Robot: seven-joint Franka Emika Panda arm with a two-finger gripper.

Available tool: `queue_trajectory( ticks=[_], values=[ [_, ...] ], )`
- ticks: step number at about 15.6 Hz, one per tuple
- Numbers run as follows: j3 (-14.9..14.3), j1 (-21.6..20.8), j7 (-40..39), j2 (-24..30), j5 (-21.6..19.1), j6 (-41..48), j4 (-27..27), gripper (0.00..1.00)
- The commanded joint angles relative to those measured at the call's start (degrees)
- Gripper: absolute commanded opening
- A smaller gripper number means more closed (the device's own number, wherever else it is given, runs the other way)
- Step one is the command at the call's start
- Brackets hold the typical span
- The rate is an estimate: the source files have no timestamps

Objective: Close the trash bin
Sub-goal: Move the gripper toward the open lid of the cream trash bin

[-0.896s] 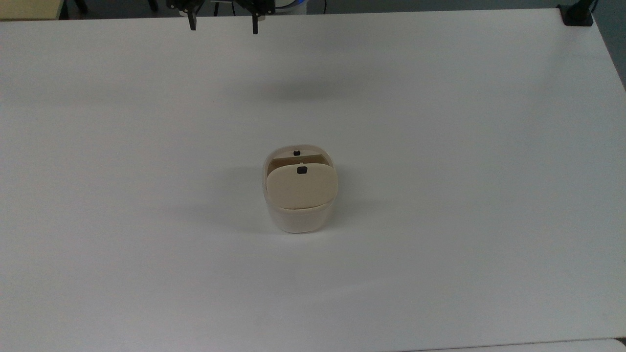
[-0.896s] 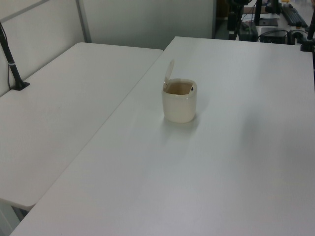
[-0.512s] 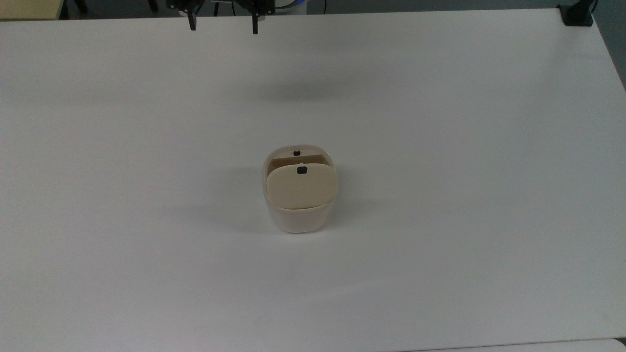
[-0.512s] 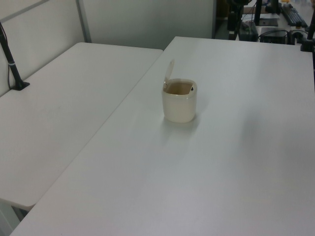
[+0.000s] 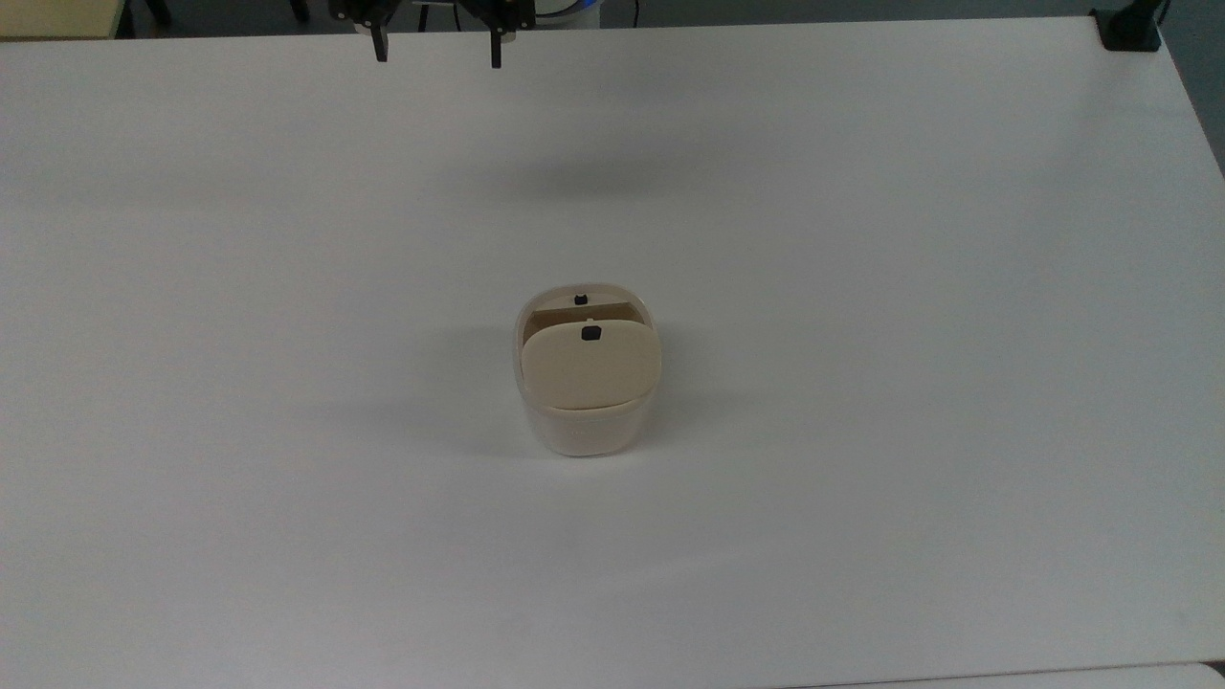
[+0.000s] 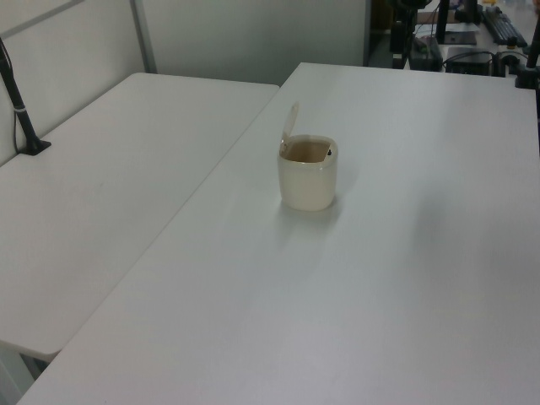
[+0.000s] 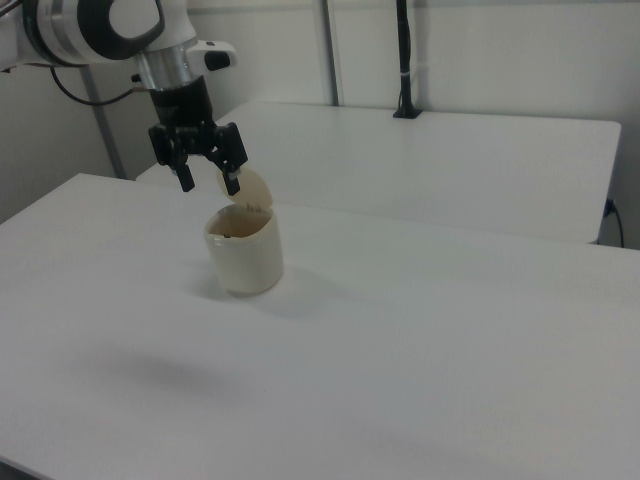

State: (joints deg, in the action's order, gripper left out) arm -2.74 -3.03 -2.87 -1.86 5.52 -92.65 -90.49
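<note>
Gripper (image 5: pixel 437 50) hangs above the desk's (image 5: pixel 861 287) far edge in the top view, fingers (image 5: pixel 381 48) spread and empty, well apart from the trash bin (image 5: pixel 586 421). The bin stands mid-desk, lid (image 5: pixel 590 367) raised on its hinge, leaving room to press it down.

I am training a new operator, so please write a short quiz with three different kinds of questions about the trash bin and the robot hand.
1. True or false: the lid of the trash bin is fully shut.
2. The hand is: A) open, holding nothing; B) shut on the lid; C) pressing the lid's button.
3. In the top view, near which edge of the table is the hand?

Key:
1. False; it stands raised.
2. A.
3. The top view's upper edge, far from the bin.
</note>
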Motion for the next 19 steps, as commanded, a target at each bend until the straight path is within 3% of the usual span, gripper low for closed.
queue_trajectory(
  ticks=[1, 3, 5, 12, 16, 19],
  values=[
    [0.02, 0.21, -3.19, 1.24, -0.16, 0.36, -1.27, 0.32],
    [0.02, 0.21, -3.46, 1.15, -0.16, 0.19, -1.27, 0.17],
    [0.02, 0.21, -3.46, 1.07, -0.16, 0.18, -1.27, 0.13],
    [0.10, -0.05, -3.55, -0.87, -0.24, -2.97, -0.31, 0.09],
    [0.54, -0.31, -3.37, -2.01, -0.86, -12.10, -0.04, 0.08],
    [0.81, -0.49, -3.46, -2.45, -3.57, -16.15, 0.49, 0.08]
  ],
)
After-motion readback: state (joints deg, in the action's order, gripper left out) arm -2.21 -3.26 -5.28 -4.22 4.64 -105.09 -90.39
